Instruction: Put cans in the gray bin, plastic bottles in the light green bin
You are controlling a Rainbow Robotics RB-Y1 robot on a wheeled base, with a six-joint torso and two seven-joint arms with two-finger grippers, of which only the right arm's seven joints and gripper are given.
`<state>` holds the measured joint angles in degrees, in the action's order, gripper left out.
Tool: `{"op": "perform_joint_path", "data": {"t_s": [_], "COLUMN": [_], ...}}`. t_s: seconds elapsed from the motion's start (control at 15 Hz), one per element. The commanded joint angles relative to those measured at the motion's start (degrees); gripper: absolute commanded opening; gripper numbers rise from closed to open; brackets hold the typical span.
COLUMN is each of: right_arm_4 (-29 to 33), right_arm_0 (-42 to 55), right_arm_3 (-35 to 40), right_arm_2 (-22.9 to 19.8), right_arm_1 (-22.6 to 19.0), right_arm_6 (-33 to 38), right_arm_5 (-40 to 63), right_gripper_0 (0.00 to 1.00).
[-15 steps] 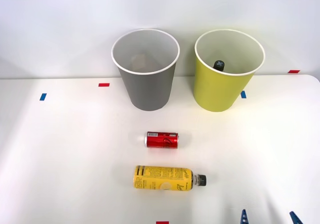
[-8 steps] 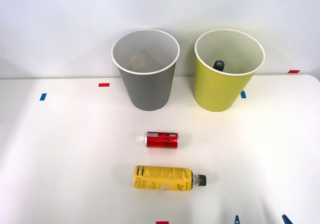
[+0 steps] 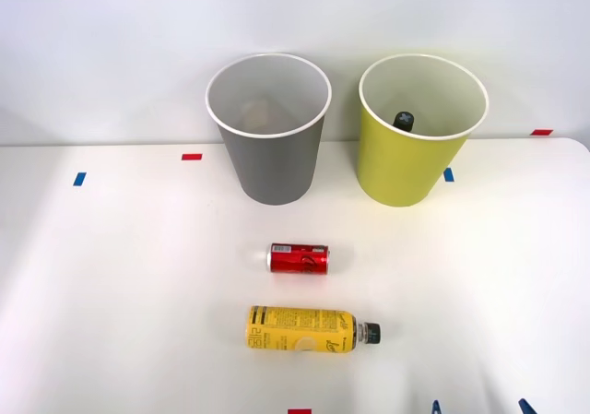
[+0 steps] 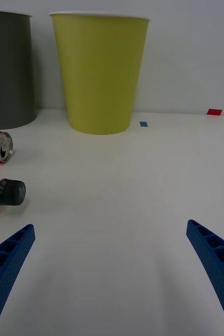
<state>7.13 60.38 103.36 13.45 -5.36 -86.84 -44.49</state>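
At the front view's lower right, the right gripper (image 3: pixel 477 407) holds its blue ribbed fingers (image 4: pixel 7 257) spread and empty; the yellow-labelled black-capped plastic bottle (image 3: pixel 309 329) lies left of them on the white worktop (image 3: pixel 120 285), the short red metal can (image 3: pixel 298 258) above it.

A red can (image 3: pixel 298 258) is lying on its side between the gray bin (image 3: pixel 269 133) and a yellow bottle (image 3: pixel 309 329); a black-capped bottle (image 3: pixel 404 119) is sitting inside the light green bin (image 3: pixel 410 147).

Red can (image 3: pixel 298 258), yellow black-capped bottle (image 3: pixel 304 329), gray bin (image 3: pixel 269 156), yellow-green bin (image 3: pixel 406 160).
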Motion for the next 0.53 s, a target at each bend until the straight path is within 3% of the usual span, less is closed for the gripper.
{"op": "perform_joint_path", "data": {"t_s": [0.07, 0.53], "right_arm_4": [0.0, 0.0], "right_arm_0": [0.0, 0.0], "right_arm_3": [0.0, 0.0], "right_arm_2": [0.0, 0.0], "right_arm_1": [0.0, 0.0], "right_arm_6": [0.0, 0.0], "right_arm_5": [0.0, 0.0], "right_gripper_0": [1.00, 1.00]}}
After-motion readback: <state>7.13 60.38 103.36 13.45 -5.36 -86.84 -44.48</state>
